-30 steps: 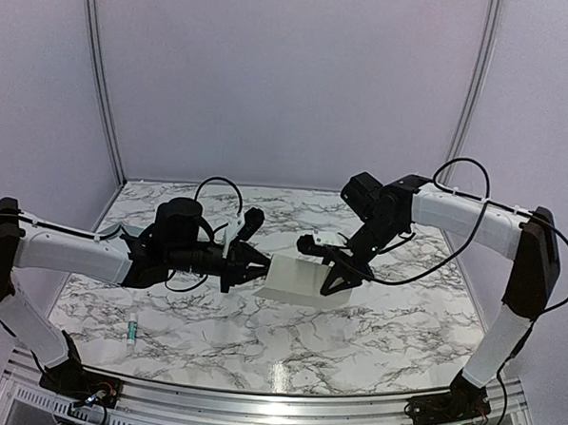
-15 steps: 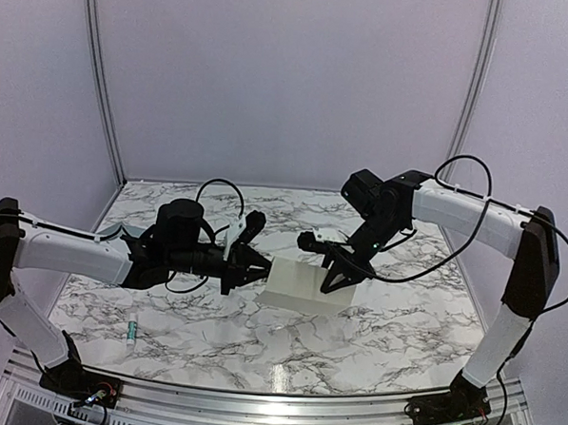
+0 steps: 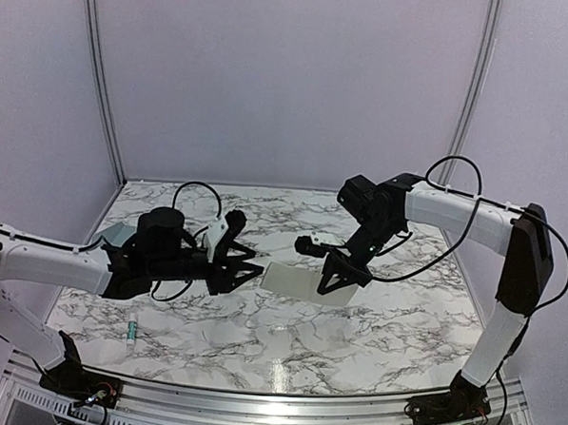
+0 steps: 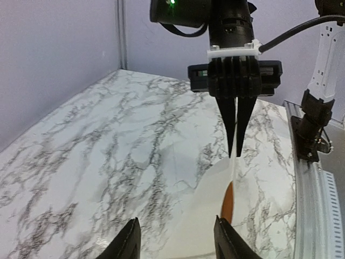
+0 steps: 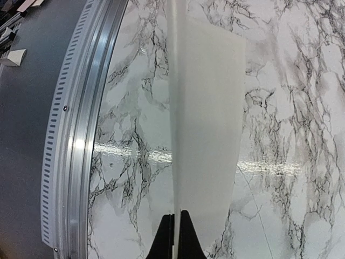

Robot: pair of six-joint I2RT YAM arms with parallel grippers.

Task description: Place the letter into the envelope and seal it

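Top view: right hand [image 3: 339,278] pinches the right edge of the letter [image 3: 290,279], a pale sheet held above the marble desk [image 3: 258,335] at centre, fingers together on it. Left hand [image 3: 246,268] sits just left of the sheet, fingers apart, not clearly touching; contact hard to judge at this size. Envelope [image 3: 113,233] only a grey-blue corner at far left, mostly hidden behind the left arm. Small white-green tube [image 3: 132,331] lies on the desk near the left front edge, well apart from both hands.

Left wrist: own fingers [image 4: 128,245] cut off at the bottom edge, spread, nothing between them. Letter [image 4: 202,216] seen edge-on and curved, with a tan-orange side showing; writing not readable. Right hand [image 4: 236,154] hangs from above, tips closed on the sheet's top edge.

Right wrist: own fingertips [image 5: 185,237] cut off at bottom, pressed together on the letter's [image 5: 207,124] near edge. Sheet runs away from the camera over the desk, far end cut by the frame top. Left hand not visible here.
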